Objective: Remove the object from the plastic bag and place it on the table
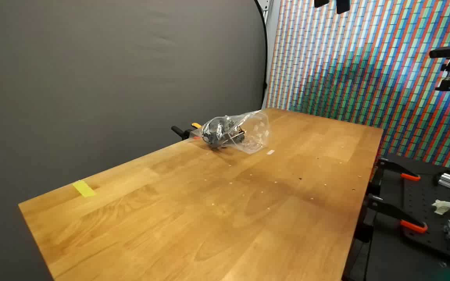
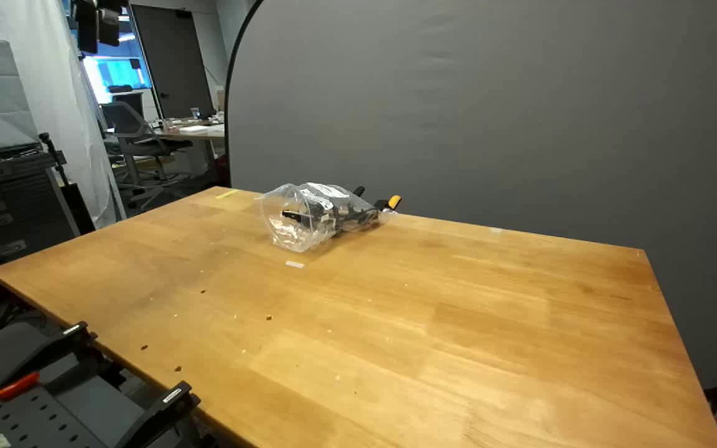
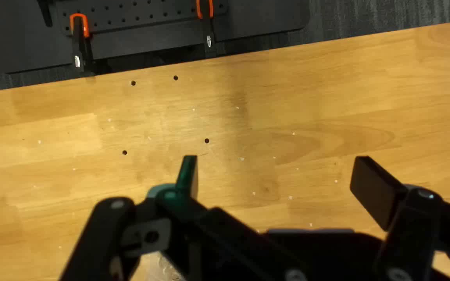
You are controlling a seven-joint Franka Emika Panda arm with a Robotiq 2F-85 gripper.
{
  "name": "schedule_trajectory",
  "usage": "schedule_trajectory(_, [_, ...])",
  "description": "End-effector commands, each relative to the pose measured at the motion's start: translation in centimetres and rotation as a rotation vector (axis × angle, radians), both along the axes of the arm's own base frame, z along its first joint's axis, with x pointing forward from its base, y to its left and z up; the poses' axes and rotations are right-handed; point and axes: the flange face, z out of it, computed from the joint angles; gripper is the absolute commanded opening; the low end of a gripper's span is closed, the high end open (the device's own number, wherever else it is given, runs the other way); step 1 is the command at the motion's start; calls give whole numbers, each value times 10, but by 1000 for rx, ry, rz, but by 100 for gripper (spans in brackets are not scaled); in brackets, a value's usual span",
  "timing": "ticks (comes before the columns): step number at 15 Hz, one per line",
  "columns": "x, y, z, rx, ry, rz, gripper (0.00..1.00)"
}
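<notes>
The claw (image 3: 275, 177) was spread, with nothing gripped. The dark object (image 1: 212, 136) was enclosed in the plastic bag (image 1: 258, 132) on the counter (image 1: 209, 218), near its edge; if loose film were pinched too, both could be dragged off.

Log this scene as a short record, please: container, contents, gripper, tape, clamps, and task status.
Container: clear plastic bag, crinkled, lying near one edge of the wooden table
Contents: dark object, seen through the bag; exact shape hard to tell
End effector: gripper, open, holding nothing
Tape: yellow tape on the table
Clamps: two black-and-orange clamps at the opposite edge
Task status: object not yet out of the bag
</notes>
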Motion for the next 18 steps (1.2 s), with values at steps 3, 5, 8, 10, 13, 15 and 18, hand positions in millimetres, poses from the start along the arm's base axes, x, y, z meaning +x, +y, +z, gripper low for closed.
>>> schedule_trajectory(3, [1,1,5,2,-9,1,100])
schedule_trajectory(5, [1,1,5,2,-10,1,100])
schedule_trajectory(8, [3,-1,-3,-5,6,3,100])
schedule_trajectory(10, [9,-5,-22,-1,30,-3,100])
schedule_trajectory(13, [14,-10,-56,-9,68,-8,100])
schedule_trajectory(15, [14,-12,-80,-15,78,-6,100])
schedule_trajectory(18, [16,-13,-115,-28,-10,-6,100])
